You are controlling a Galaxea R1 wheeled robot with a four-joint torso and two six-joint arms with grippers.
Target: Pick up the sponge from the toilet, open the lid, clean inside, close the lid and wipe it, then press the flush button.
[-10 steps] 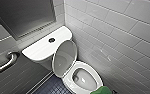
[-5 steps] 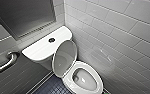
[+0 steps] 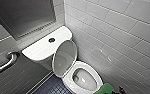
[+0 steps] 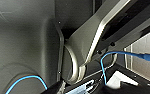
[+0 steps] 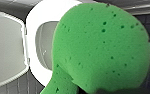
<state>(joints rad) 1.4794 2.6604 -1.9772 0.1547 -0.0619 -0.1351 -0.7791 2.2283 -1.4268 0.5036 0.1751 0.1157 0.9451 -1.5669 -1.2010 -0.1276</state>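
Green sponge (image 5: 101, 47), apparently gripped, hangs beside the toilet (image 3: 94, 74), lid (image 3: 64, 58) raised.

Soft blur throughout — glare on wall tiles (image 3: 108, 56), left wrist view dim.

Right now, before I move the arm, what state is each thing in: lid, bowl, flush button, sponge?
lid: raised, leaning back against the tank.
toilet: bowl uncovered, seat down on the rim.
flush button: on the tank top, nothing touching it.
sponge: off the toilet, held up near the front of the bowl.
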